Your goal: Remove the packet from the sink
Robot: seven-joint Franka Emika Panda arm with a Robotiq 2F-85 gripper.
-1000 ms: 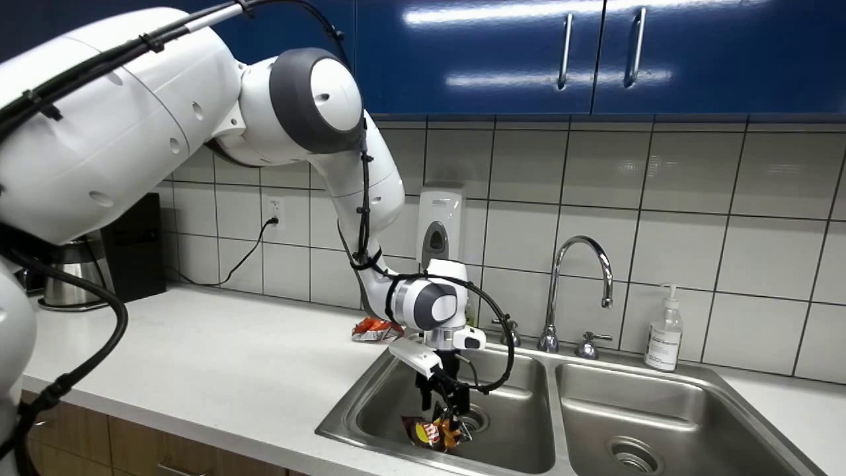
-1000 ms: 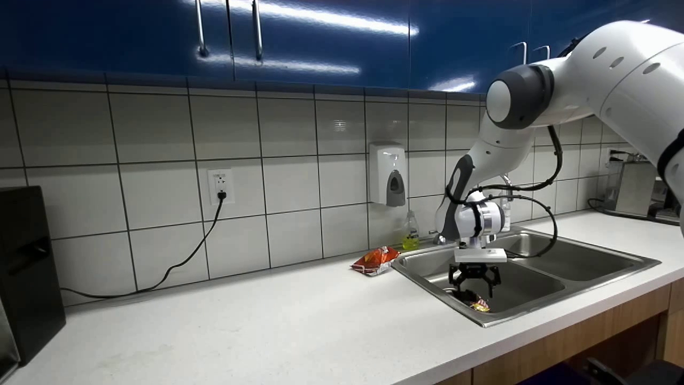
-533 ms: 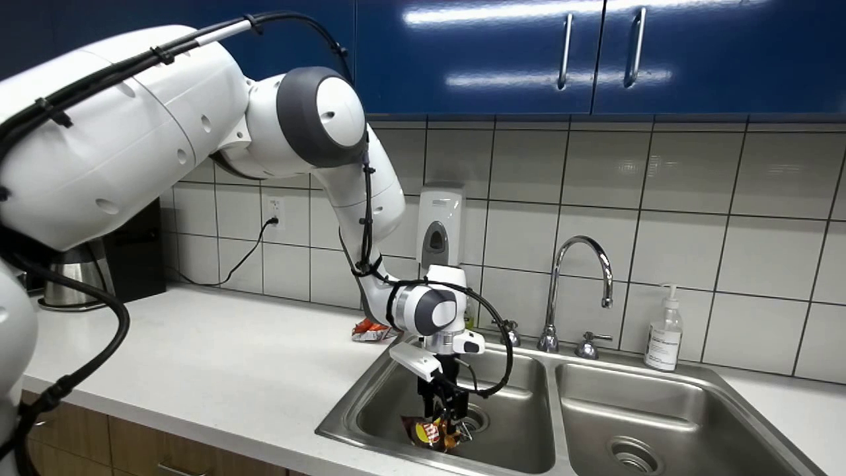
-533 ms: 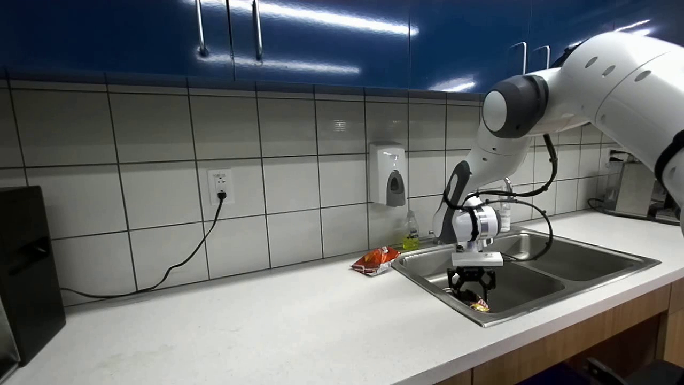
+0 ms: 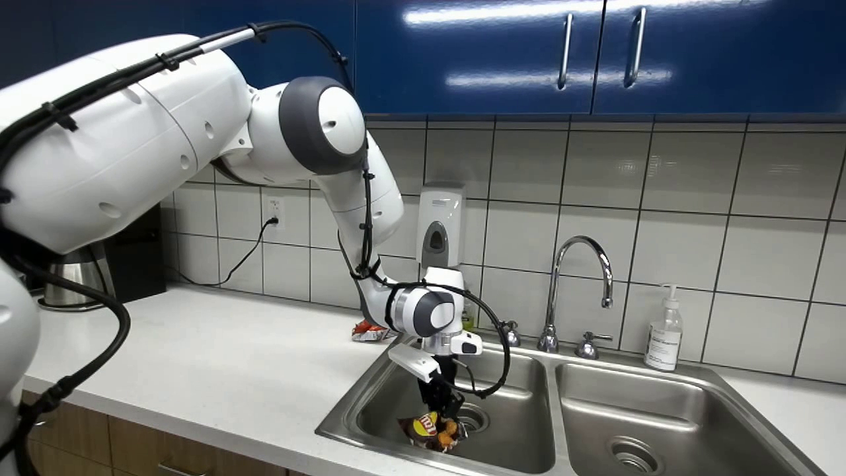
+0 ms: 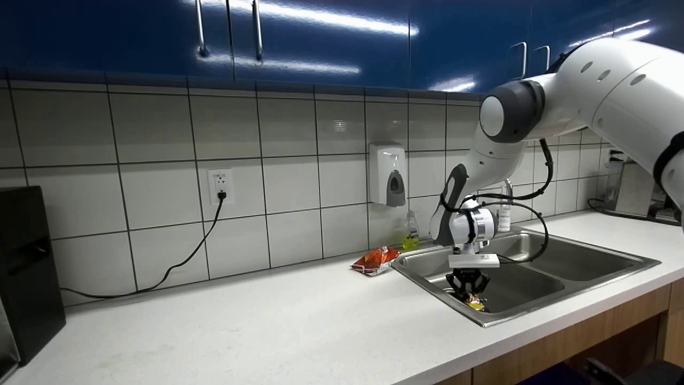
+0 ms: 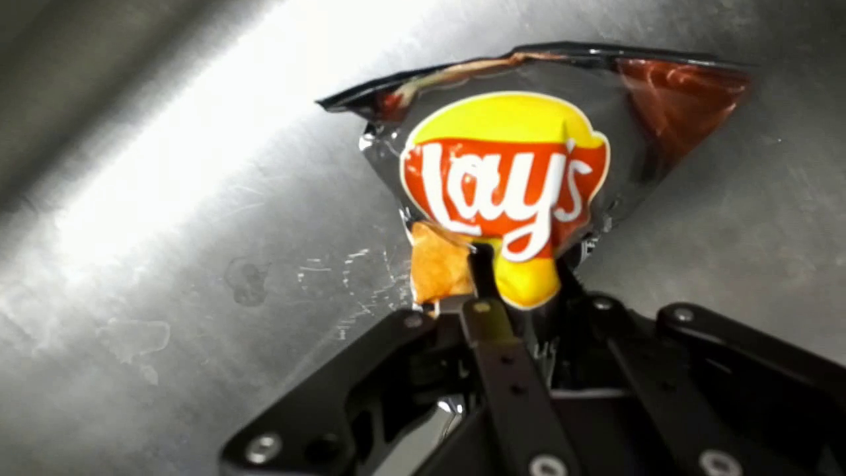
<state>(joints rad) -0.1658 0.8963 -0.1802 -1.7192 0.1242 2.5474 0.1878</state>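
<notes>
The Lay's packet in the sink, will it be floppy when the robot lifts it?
Probably floppy: the packet is pinched narrow at the gripper. Maybe slippery, since its surface looks shiny. It likely won't roll: its end spreads wide.

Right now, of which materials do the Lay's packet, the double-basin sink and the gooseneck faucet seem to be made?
Lay's packet: glossy, likely thin plastic film; it creases and glints.
Double-basin sink: satin, probably stainless steel; grey sheen and scratch-like marks show.
Gooseneck faucet: mirror-like, with sharp highlights; likely chromed metal, though coated plastic cannot be excluded.
</notes>
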